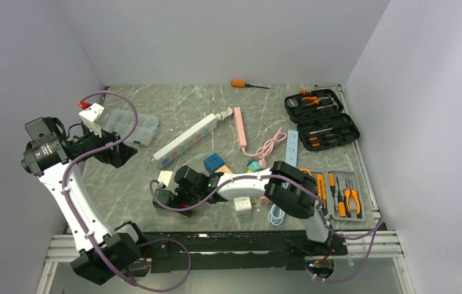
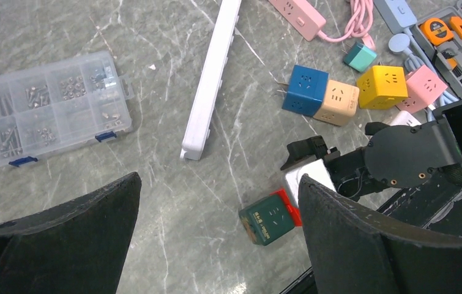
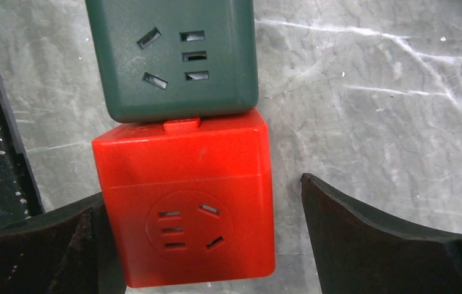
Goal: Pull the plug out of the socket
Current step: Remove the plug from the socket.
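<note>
right wrist: red cube, plugged into green cube, sits between wide-open, empty right fingers.

A robotics lab set-up: bare white walls box in a marble-patterned tabletop. Beyond the right tool lie a white power strip, an open hand-tool case and a clear screw organizer. Along the near table edge runs an aluminium frame rail.

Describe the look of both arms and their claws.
The left arm and right arm have white links, black joints and loose purple cables. The left claw and right claw have broad, matte black fingers.
</note>
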